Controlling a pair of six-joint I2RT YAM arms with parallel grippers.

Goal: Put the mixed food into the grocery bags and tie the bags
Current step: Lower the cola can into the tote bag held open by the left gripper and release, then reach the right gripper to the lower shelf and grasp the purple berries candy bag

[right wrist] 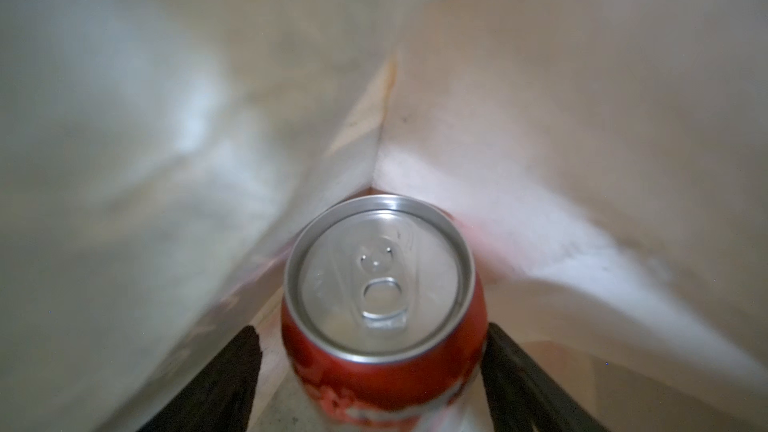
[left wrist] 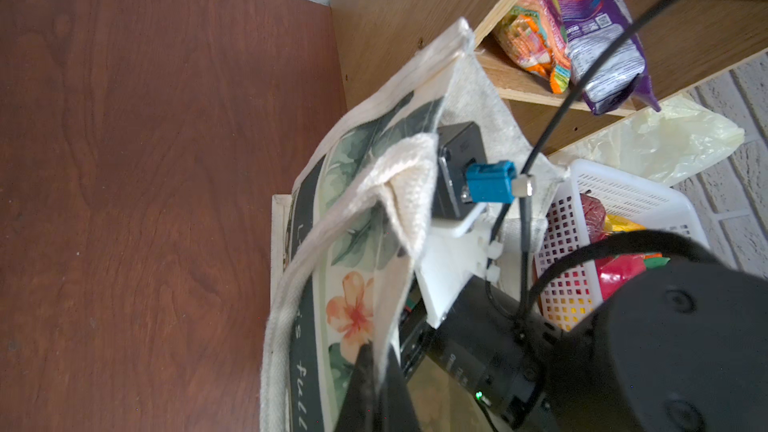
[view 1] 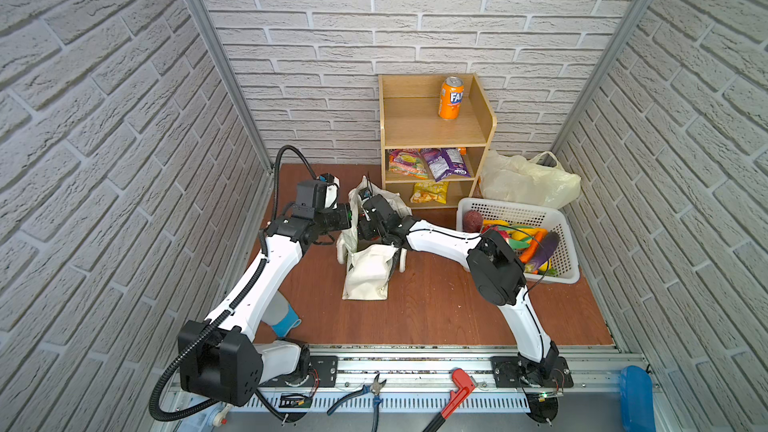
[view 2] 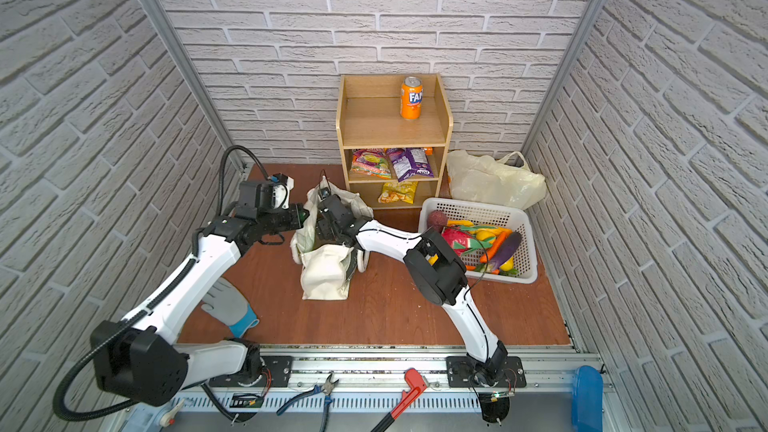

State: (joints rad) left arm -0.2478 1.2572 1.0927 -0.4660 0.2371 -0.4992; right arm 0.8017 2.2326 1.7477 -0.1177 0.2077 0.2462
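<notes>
nearest, at about 7 o'clock on the surface (view 1: 436, 309), lies a grey and blue glove (view 2: 228, 305), no part of the job.

near the middle stands the canvas tote (view 1: 368, 272). the left claw (left wrist: 376, 367) is clamped together on the cloth of its rim, holding the mouth up. the right claw (right wrist: 372, 328) reaches down inside the tote, its jaws apart on either side of the red soda can (right wrist: 380, 280), which sits upright deep between the cloth walls. a gap shows beside one jaw, so the can looks set down, not gripped. whether anything else is in the tote cannot be seen.

at 3 o'clock the white perforated basket (view 1: 515, 211) holds the aubergine (view 1: 546, 249) and a heap of other toy produce.

at 12 o'clock the wooden shelf unit (view 1: 432, 126) carries an orange fanta can (view 1: 451, 98) on top, a multicoloured packet (view 1: 407, 163) and a purple snack packet (view 1: 446, 163) on the middle shelf, and a yellow packet (view 1: 430, 192) below.

at 2 o'clock, against the wall, the plastic carrier bag (view 1: 523, 182) slumps with its handles loose.

i judge the task to be at an early stage: one can is bagged, the shelf and basket food is all outside the bags, and neither bag is tied.
</notes>
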